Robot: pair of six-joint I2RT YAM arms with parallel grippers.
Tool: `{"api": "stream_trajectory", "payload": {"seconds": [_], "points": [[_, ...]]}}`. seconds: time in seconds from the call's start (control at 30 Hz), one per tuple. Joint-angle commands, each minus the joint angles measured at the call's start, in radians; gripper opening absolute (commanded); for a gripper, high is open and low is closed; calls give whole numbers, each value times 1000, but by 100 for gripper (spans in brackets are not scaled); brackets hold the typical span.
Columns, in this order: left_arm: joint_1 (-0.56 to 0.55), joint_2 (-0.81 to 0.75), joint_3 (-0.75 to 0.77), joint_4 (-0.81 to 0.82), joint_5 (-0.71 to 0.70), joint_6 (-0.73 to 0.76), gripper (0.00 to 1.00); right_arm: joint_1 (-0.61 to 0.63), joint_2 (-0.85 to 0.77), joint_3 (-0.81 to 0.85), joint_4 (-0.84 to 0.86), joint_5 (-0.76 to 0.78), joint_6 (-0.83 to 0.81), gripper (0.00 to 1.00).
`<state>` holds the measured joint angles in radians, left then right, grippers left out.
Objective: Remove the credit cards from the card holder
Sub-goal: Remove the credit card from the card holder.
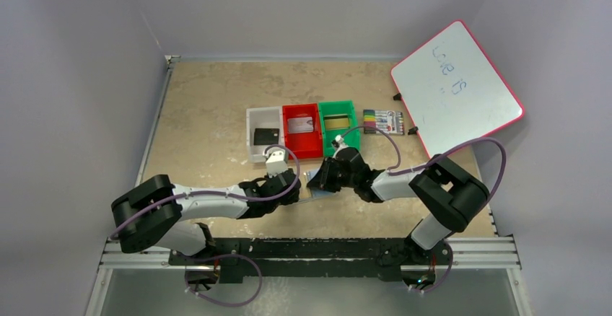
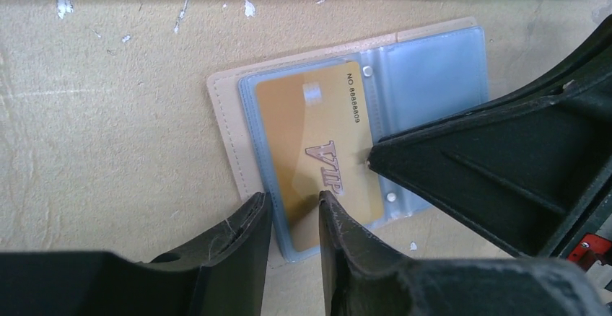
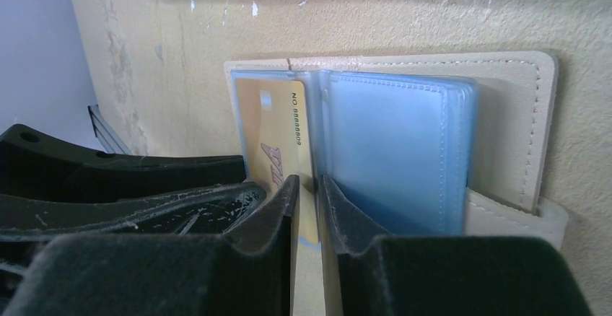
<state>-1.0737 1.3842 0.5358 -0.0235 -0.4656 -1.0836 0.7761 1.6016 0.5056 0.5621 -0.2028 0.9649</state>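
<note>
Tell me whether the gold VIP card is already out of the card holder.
No, the gold VIP card lies inside a clear blue pocket of the open card holder.

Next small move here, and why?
Probably close the left end effector on the near edge of the gold card and pull it out: its jaws straddle that edge, while the right end effector bears on the card holder.

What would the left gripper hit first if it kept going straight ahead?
Probably the gold VIP card in the card holder; the left gripper sits at its near edge, though height is unclear.
</note>
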Motion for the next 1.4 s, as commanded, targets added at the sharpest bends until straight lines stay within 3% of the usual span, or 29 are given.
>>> {"api": "stream_trajectory", "payload": {"seconds": [0.0, 0.5, 0.67, 0.8, 0.93, 1.07, 1.37], "points": [[-1, 29, 21, 22, 20, 18, 28, 2, -10, -23, 88, -44, 45, 17], [-3, 42, 30, 29, 36, 30, 16, 2, -13, -60, 211, -111, 73, 15], [-3, 42, 30, 35, 45, 35, 11, 2, 9, -65, 220, -106, 97, 25], [-3, 42, 33, 35, 47, 38, 5, 2, 22, -56, 175, -67, 98, 25], [-3, 45, 30, 38, 50, 36, 2, 2, 34, -65, 208, -66, 97, 18], [-2, 49, 33, 39, 53, 40, 0, 2, 39, -64, 234, -84, 91, 1], [-2, 43, 38, 6, 22, 28, 0, -23, -93, -102, 121, 33, 87, 0]]}}
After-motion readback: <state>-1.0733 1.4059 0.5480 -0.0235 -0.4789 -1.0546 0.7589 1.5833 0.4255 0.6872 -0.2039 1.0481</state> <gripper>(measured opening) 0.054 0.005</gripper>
